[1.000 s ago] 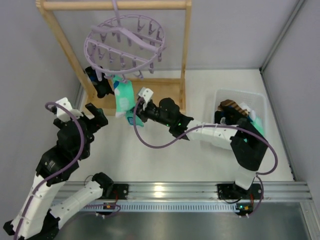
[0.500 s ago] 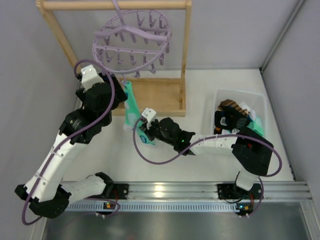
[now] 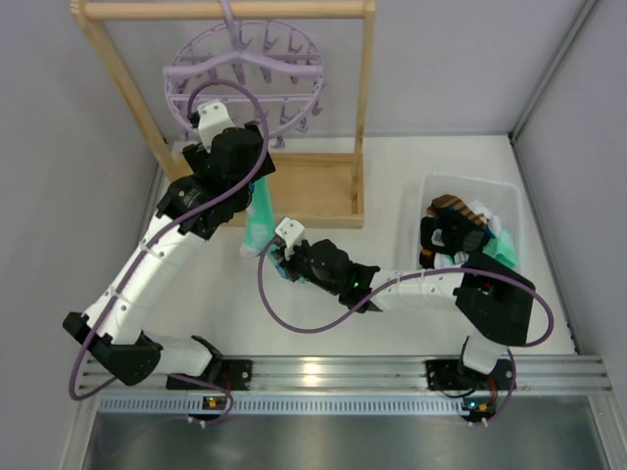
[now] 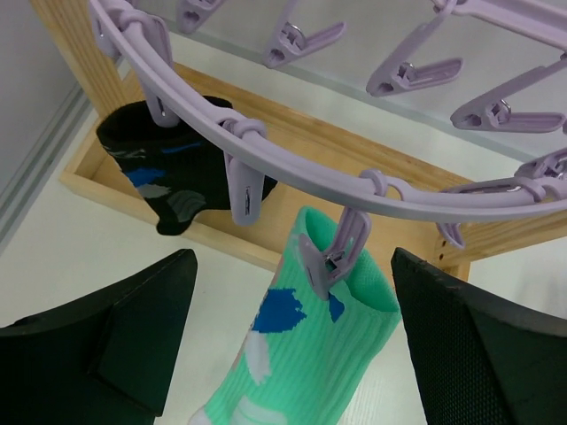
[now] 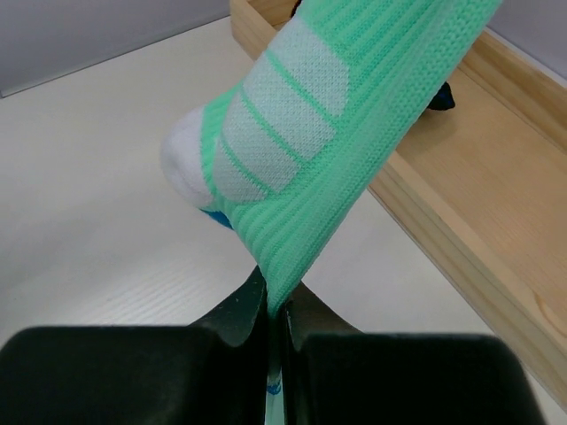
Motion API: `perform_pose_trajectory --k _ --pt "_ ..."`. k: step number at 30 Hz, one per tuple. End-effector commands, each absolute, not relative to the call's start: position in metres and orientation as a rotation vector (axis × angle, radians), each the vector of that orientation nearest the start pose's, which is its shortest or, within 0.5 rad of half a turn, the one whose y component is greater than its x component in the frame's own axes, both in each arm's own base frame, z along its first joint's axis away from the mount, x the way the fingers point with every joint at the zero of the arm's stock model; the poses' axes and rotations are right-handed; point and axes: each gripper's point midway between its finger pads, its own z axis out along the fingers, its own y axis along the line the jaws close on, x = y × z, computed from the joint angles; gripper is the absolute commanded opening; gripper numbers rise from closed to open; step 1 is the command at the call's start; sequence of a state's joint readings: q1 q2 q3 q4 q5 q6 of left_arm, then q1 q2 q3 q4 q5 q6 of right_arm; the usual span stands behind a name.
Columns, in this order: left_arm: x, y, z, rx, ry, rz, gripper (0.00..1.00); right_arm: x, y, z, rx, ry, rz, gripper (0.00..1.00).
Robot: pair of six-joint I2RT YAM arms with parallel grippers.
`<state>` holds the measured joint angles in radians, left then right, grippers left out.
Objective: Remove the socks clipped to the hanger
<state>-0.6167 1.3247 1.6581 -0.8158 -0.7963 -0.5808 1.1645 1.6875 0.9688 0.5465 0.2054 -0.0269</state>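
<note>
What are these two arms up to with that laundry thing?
They are taking socks off a lilac clip hanger. The right pincer is shut on the lower part of a green sock, while the left pincer sits open either side of the clip holding its cuff. A black sock hangs clipped nearby; more socks lie in the bin.

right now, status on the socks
Right gripper shut on teal sock, low end. Left gripper open at its peg. Black sock clipped alongside, nothing blocking.

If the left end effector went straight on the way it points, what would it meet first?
Probably the clip holding the green sock, which sits dead ahead; depth is unclear.
</note>
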Motion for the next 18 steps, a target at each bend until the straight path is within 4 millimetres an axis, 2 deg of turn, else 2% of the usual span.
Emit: perform_pose_trajectory --k 1,7,15,18 --pt "0.344 -0.113 0.400 -0.429 1.809 -0.050 0.94 0.234 0.463 0.214 -0.810 1.468 0.681 0.00" --pt "0.352 -0.108 0.392 -0.421 1.815 0.039 0.86 0.232 0.466 0.212 -0.818 1.464 0.679 0.00" --pt "0.371 -0.114 0.381 -0.396 1.835 0.137 0.76 0.225 0.475 0.210 -0.848 1.457 0.673 0.00" --pt "0.373 -0.111 0.382 -0.399 1.825 0.169 0.66 0.223 0.476 0.208 -0.853 1.460 0.673 0.00"
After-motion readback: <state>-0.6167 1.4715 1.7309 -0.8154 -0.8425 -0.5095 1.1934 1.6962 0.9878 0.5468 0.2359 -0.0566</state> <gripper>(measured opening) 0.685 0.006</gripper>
